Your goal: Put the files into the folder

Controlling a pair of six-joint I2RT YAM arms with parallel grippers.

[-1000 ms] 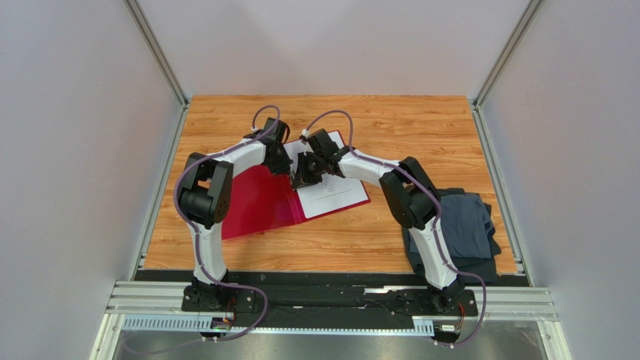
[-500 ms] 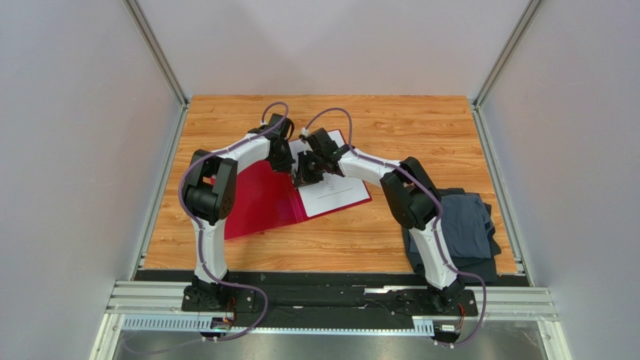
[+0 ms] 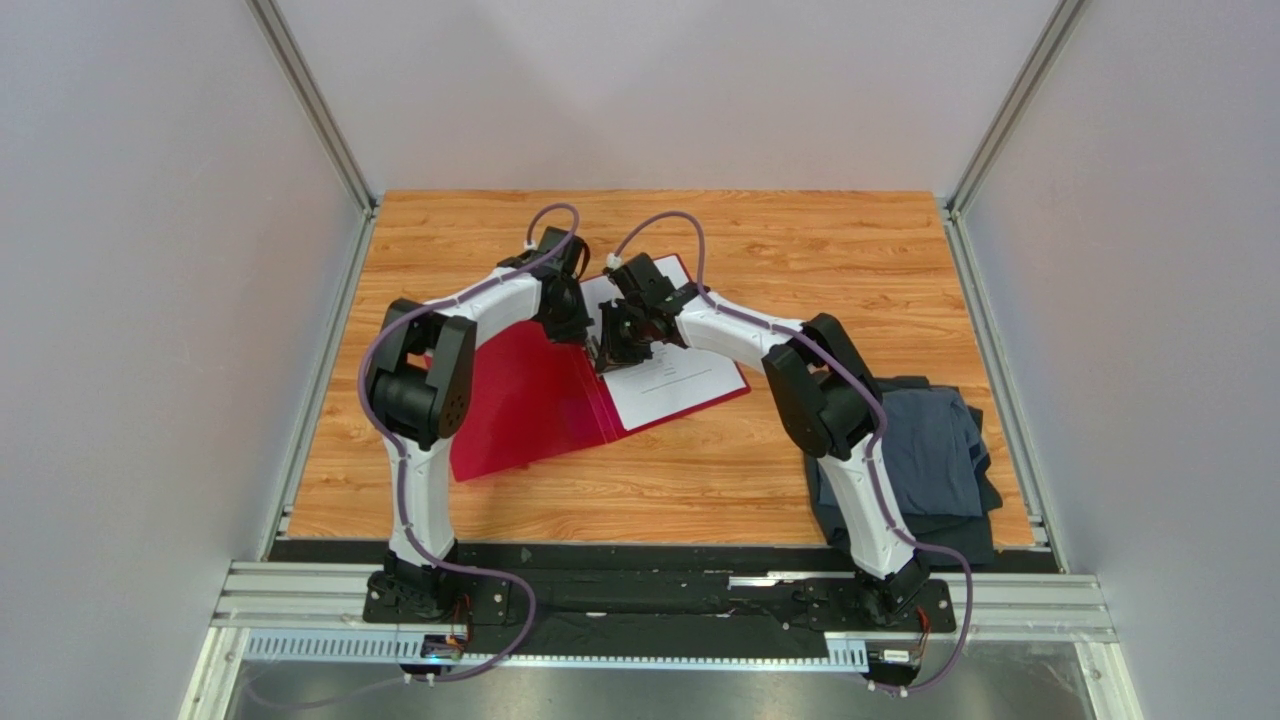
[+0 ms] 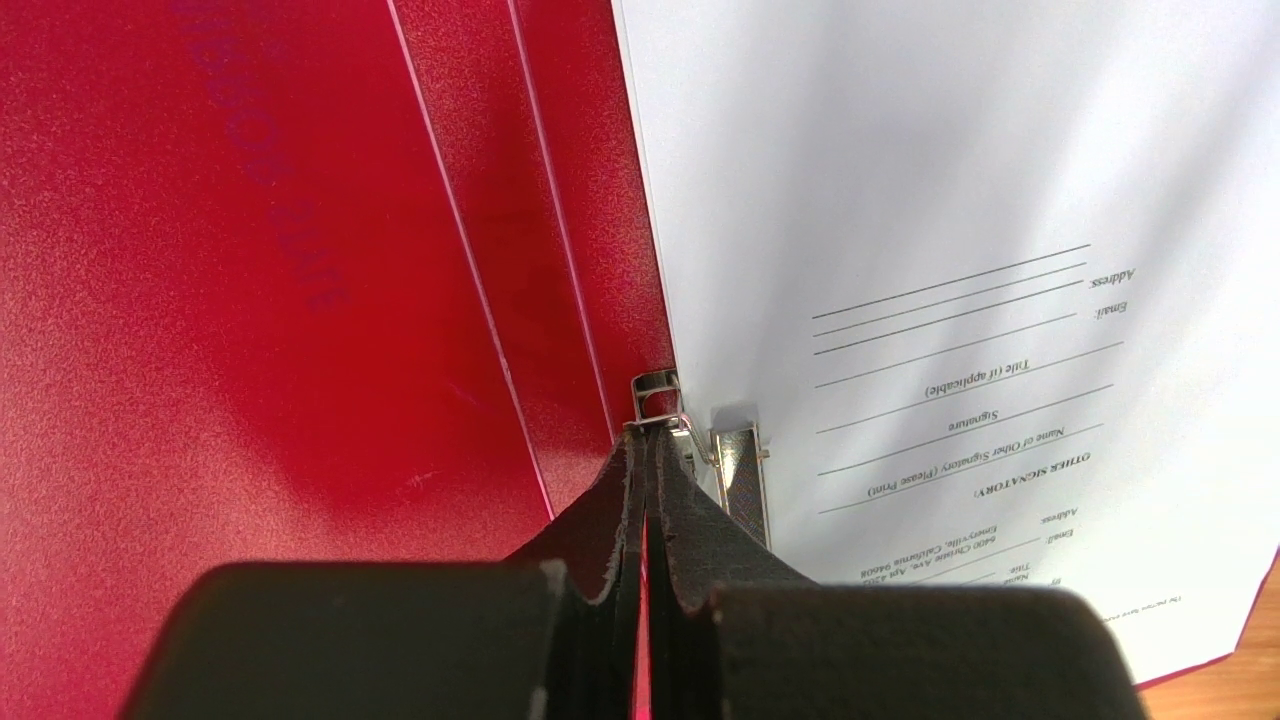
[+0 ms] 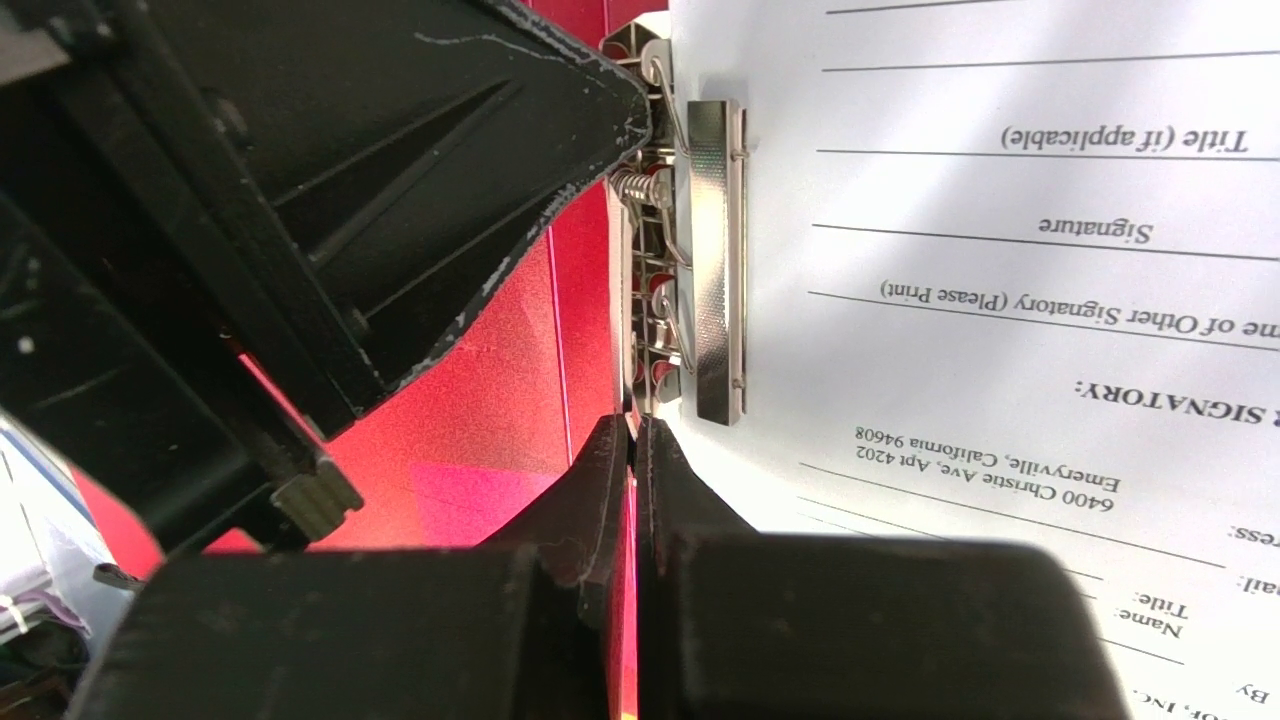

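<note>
The red folder (image 3: pixel 526 405) lies open on the wooden table, also filling the left wrist view (image 4: pixel 301 300). The white printed files (image 3: pixel 679 375) lie on its right half, held under the metal clip (image 5: pixel 714 255) by the spine; they also show in the left wrist view (image 4: pixel 932 225). My left gripper (image 4: pixel 649 431) is shut, its tips touching the clip's end tab (image 4: pixel 658 393). My right gripper (image 5: pixel 633 431) is shut, its tips just below the clip's near end at the paper's edge (image 5: pixel 1022 300). Both grippers meet over the spine in the top view, left (image 3: pixel 583 333) and right (image 3: pixel 612 354).
A dark grey-blue folded cloth (image 3: pixel 920 447) lies at the table's right front, beside the right arm. The left gripper's black body (image 5: pixel 346 195) fills the upper left of the right wrist view, close to the clip.
The left wrist moved a little farther back. The folder's right half with the sheets shifted slightly to the right. Both grippers stayed shut at the clip.
</note>
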